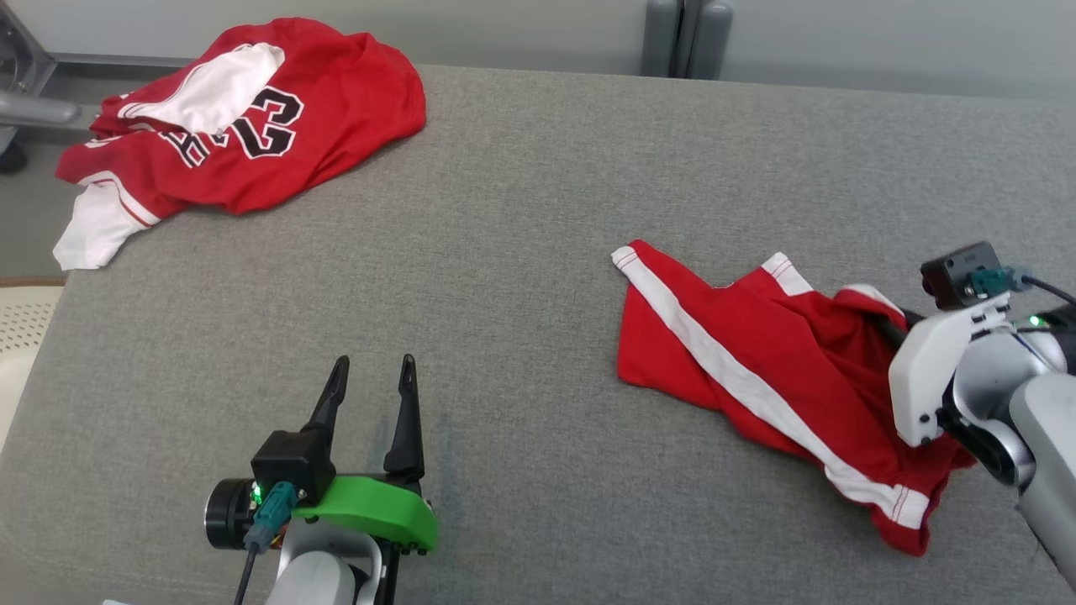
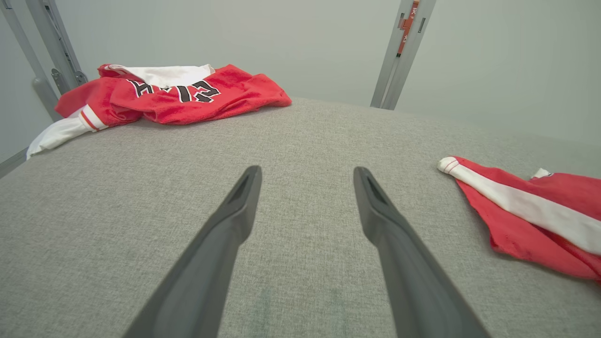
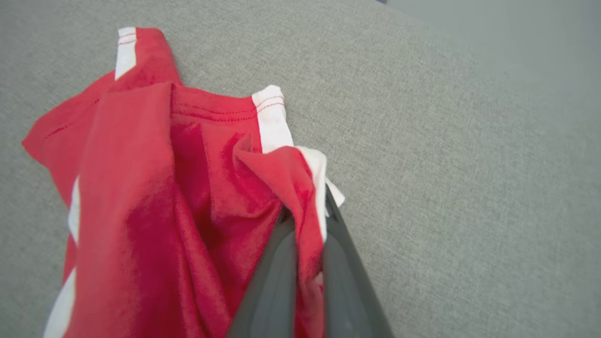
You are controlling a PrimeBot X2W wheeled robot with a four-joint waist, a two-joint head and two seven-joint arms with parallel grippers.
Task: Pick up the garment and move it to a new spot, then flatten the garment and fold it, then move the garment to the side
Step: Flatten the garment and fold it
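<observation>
The garment (image 1: 740, 353), red shorts with white side stripes, lies crumpled on the right of the grey cloth table (image 1: 521, 218). My right gripper (image 1: 893, 326) reaches into its right edge from the side. In the right wrist view the dark fingers (image 3: 277, 272) are shut on a fold of the garment (image 3: 141, 188), the right gripper (image 3: 307, 218) pinching red and white cloth. The left gripper (image 1: 372, 370) stands open over bare table at the lower left, well apart from the shorts. In the left wrist view the left gripper (image 2: 307, 173) holds nothing, and the garment (image 2: 530, 220) lies to its right.
A red jersey (image 1: 252, 126) with a black number and white parts lies heaped at the far left corner, partly over the edge; the jersey (image 2: 188, 94) also lies ahead of the left gripper. A grey post (image 1: 685, 34) stands behind the table. A beige perforated surface (image 1: 21, 323) sits off the left edge.
</observation>
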